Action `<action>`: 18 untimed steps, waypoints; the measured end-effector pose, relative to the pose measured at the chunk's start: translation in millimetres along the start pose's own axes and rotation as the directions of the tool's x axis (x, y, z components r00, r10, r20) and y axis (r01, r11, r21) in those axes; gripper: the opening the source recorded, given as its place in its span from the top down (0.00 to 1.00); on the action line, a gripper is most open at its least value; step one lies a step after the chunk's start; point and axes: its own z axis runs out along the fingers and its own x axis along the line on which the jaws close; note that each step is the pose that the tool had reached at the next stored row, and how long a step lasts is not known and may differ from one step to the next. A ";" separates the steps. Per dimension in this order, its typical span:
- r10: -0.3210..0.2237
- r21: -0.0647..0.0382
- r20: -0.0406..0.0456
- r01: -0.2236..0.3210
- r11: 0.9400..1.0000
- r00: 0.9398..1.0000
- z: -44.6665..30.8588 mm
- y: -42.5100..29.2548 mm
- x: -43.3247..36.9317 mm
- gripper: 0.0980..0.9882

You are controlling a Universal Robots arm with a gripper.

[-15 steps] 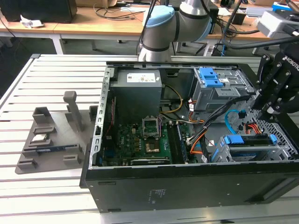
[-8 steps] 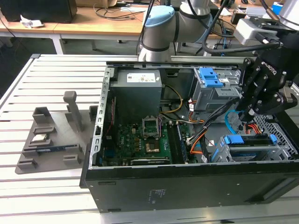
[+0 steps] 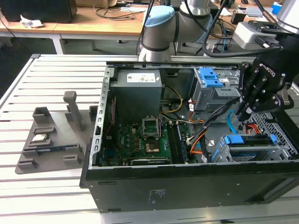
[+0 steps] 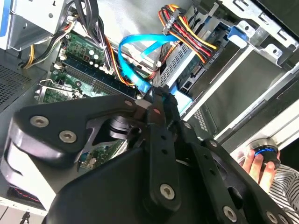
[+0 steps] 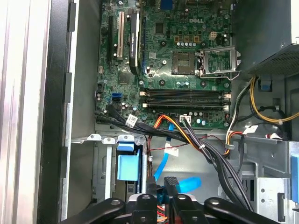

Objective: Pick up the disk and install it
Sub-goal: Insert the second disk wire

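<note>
Gripper [image 3: 241,115] is inside the PC case [image 3: 187,186], at the end on the exterior view's right. Fingers are narrow, tips nearly together, and nothing is visibly held between them. In the second wrist view the tips [image 4: 156,95] meet just above the blue cable [image 4: 135,60].

Exterior view, left to right:
- Grey fixture [image 3: 51,140] sits on the slatted table [image 3: 60,79], well away from the gripper and outside the case, with a small chip [image 3: 41,137] on it.
- Motherboard [image 3: 140,140] lies on the case floor, well short of the gripper. Its CPU socket [image 3: 152,127] is open.
- PSU [image 3: 138,93] is beyond the motherboard, far from the gripper.
- Upper cage [image 3: 212,95] with a blue latch [image 3: 209,77] is just beside the gripper, on the motherboard side.
- Disk [image 3: 250,140] is seated in the lower cage [image 3: 261,151], directly below the fingertips and close, but not touching them.

Disk's long axis runs along the case length, across the exterior view. Its blue carrier end [image 5: 128,165] points toward the motherboard, and its far end points toward the case end wall.

Cable bundle [image 5: 205,149] runs past the gripper on the side away from the disk. Black connector [image 5: 170,183] is beyond the blue cable, clear of the fingertips.

A person's hand [image 4: 256,164] rests outside the case, behind the gripper.
</note>
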 end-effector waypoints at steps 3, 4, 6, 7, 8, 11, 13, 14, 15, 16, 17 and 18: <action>0.000 0.000 0.000 0.000 1.000 1.000 0.0 0.0 0.0 0.93; 0.000 0.000 0.000 0.000 1.000 1.000 0.0 0.0 0.0 0.93; 0.000 0.000 0.000 0.000 1.000 1.000 0.0 0.0 0.0 0.93; 0.000 0.000 0.000 0.000 1.000 1.000 0.1 0.0 0.3 0.93; 0.000 0.000 0.000 0.000 1.000 1.000 0.2 0.0 2.0 0.93; 0.000 0.000 0.000 0.000 1.000 1.000 0.5 0.2 9.4 0.93; 0.000 0.000 -0.002 0.000 1.000 1.000 1.6 0.1 13.9 0.93; 0.000 0.000 -0.003 0.000 1.000 1.000 3.2 -0.9 15.4 0.93; 0.000 0.000 -0.004 0.000 1.000 1.000 4.7 -3.1 15.8 0.93; 0.000 0.000 -0.005 0.000 1.000 1.000 7.1 -6.0 15.9 0.93; 0.000 0.000 -0.005 0.000 1.000 1.000 8.8 -6.7 15.9 0.93; 0.000 0.000 -0.005 0.000 1.000 1.000 10.8 -7.3 15.9 0.93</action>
